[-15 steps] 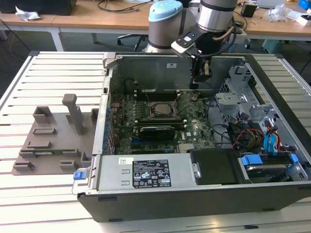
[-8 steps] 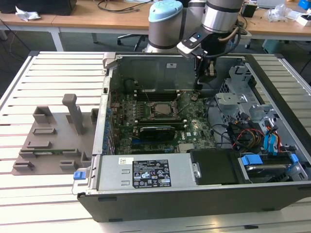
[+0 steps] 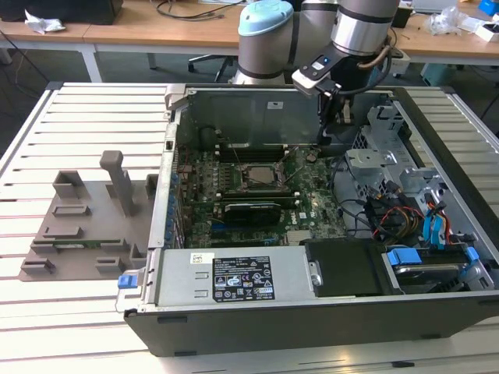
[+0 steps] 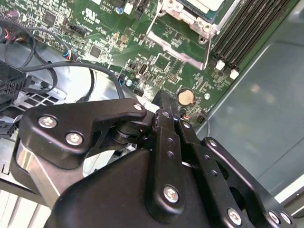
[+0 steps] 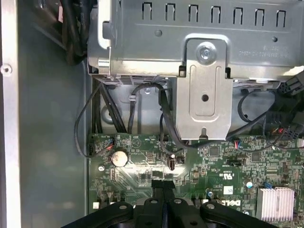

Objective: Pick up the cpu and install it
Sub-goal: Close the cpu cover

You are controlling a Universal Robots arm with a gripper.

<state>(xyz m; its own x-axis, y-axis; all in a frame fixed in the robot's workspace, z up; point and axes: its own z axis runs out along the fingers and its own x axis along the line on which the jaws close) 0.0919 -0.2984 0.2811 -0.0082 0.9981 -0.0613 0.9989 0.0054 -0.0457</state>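
The cpu (image 3: 263, 174) is a silvery square lying in the socket at the middle of the green motherboard (image 3: 257, 206), inside the open computer case. In the second wrist view a pale corner of the cpu (image 4: 207, 4) sits within the metal socket frame (image 4: 183, 29). My gripper (image 3: 326, 128) hangs over the board's corner by the case's rear wall, to the exterior view's right of the socket and apart from it. Its black fingers (image 4: 164, 111) are pressed together with nothing between them. In the first wrist view the gripper (image 5: 164, 184) hovers near a coin battery (image 5: 118, 157).
A grey plastic fixture (image 3: 86, 218) with slots and posts lies on the slatted table at the exterior view's left of the case. Black cables (image 5: 102, 111) and a metal drive cage (image 5: 204, 71) crowd the board's edge. The power supply (image 3: 234, 279) fills the case's front.
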